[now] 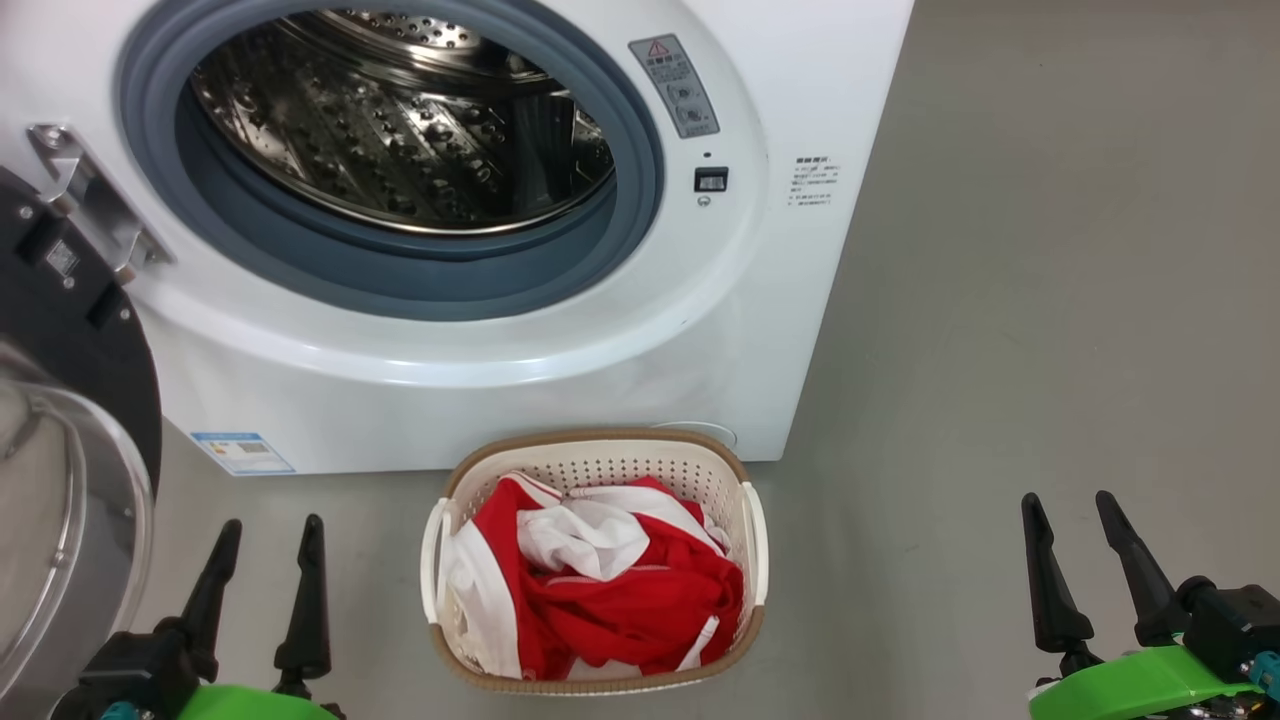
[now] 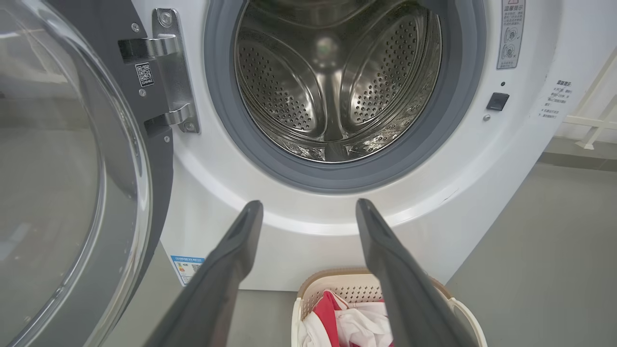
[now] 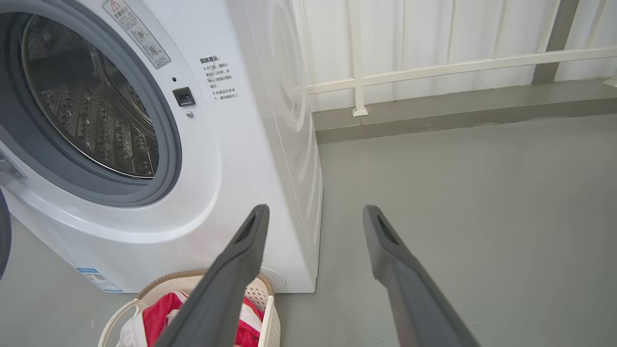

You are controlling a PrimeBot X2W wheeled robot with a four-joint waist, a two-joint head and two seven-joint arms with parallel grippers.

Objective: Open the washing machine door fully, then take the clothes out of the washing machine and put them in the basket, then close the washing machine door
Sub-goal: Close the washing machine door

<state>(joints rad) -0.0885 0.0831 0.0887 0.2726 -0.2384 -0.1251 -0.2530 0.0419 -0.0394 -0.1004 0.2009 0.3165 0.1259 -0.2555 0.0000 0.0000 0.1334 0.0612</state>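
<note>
The white washing machine (image 1: 560, 330) stands in front of me, its steel drum (image 1: 400, 130) bare inside. Its door (image 1: 60, 430), black-rimmed with a clear glass bowl, hangs swung out at the far left, also in the left wrist view (image 2: 62, 183). Red and white clothes (image 1: 600, 580) lie bunched in the cream basket (image 1: 600, 455) on the floor below the drum. My left gripper (image 1: 272, 535) is open at lower left, left of the basket and right of the door glass. My right gripper (image 1: 1072, 508) is open at lower right over bare floor. Neither holds anything.
Grey floor (image 1: 1050, 300) stretches to the right of the machine. A white railing (image 3: 434, 67) and wall run behind it in the right wrist view. The door hinge (image 2: 168, 72) sits at the drum opening's left. A blue label (image 1: 240, 452) marks the machine's lower left corner.
</note>
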